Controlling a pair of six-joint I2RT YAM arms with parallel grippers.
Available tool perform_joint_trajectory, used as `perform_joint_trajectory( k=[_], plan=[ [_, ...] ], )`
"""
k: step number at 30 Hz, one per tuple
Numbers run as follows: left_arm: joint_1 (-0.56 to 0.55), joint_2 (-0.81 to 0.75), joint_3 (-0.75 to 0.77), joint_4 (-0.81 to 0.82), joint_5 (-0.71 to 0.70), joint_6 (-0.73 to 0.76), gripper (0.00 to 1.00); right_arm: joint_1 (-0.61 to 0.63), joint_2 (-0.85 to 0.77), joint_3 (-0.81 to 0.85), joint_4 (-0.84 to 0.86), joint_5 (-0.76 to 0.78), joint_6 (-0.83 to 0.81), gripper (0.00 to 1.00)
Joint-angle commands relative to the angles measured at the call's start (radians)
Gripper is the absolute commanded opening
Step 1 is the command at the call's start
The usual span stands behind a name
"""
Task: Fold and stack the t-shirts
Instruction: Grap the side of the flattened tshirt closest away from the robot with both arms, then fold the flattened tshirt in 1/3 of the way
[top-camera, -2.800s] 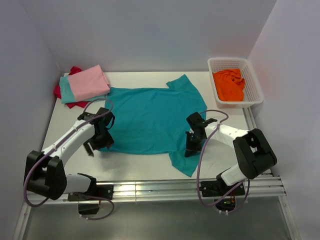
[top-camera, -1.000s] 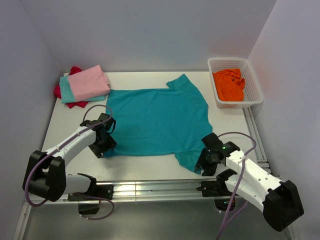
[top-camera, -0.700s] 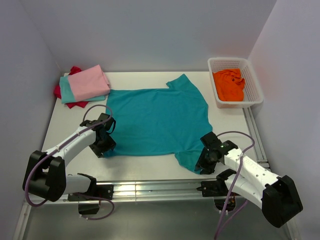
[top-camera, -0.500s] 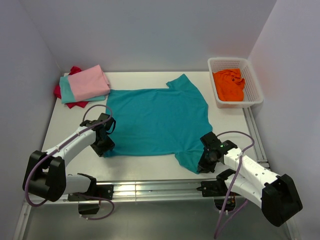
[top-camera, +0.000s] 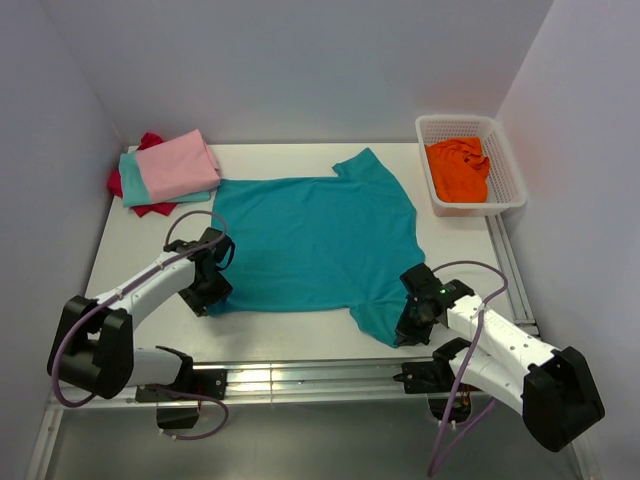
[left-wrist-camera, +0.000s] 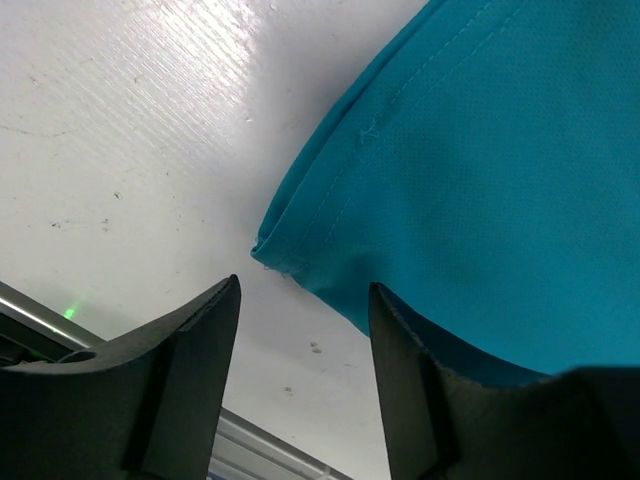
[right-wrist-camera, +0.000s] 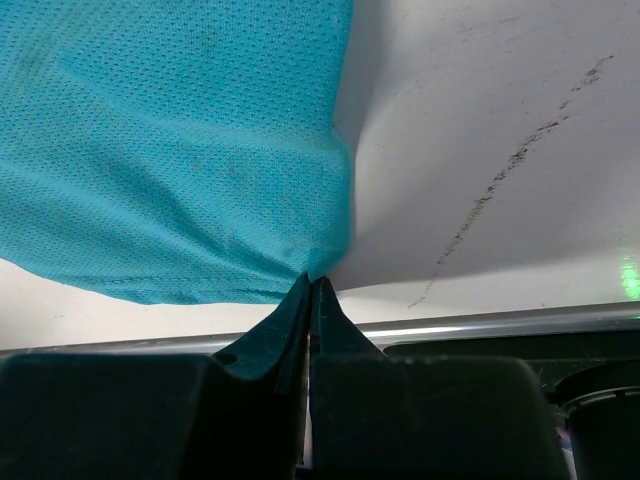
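Our left gripper (left-wrist-camera: 303, 292) hangs low with jaws apart. Our right gripper (right-wrist-camera: 310, 282), arm stretched low, pinches the shirt (right-wrist-camera: 180, 150) tight.

teal shirt (top-camera: 310, 240), pink shirt (top-camera: 175, 168), orange shirt (top-camera: 460, 170), white basket (top-camera: 456, 121)

Carrier: white table (top-camera: 128, 240), scuffed
Mid-table, teal t-shirt (top-camera: 310, 240) spread flat; folded stack (top-camera: 168, 172) at far-left corner; white mesh basket (top-camera: 512, 170) at far-right edge
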Motion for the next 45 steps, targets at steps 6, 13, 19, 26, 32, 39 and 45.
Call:
perform_joint_trajectory(
  k=[6,13,19,26,32,39,45],
  plan=[
    [-0.014,0.081,-0.038,0.039,-0.063,-0.060,0.54,-0.001,0.025,0.049,-0.023,0.060,-0.043,0.00],
    [-0.014,0.143,-0.115,0.111,-0.072,-0.067,0.41,-0.001,0.028,0.080,-0.059,0.071,-0.068,0.00],
    [-0.015,0.144,-0.113,0.108,-0.083,-0.070,0.17,-0.001,0.023,0.102,-0.080,0.074,-0.077,0.00],
    [-0.015,0.074,-0.043,0.022,-0.064,-0.064,0.00,-0.001,0.000,0.169,-0.143,0.088,-0.088,0.00],
    [-0.014,0.011,0.101,-0.082,-0.086,-0.047,0.00,-0.003,0.023,0.318,-0.206,0.109,-0.100,0.00],
    [-0.014,0.038,0.265,-0.144,-0.079,-0.018,0.00,-0.003,0.130,0.480,-0.215,0.118,-0.131,0.00],
    [0.008,0.098,0.382,-0.153,-0.086,0.017,0.00,-0.018,0.235,0.595,-0.204,0.134,-0.174,0.00]
  ],
)
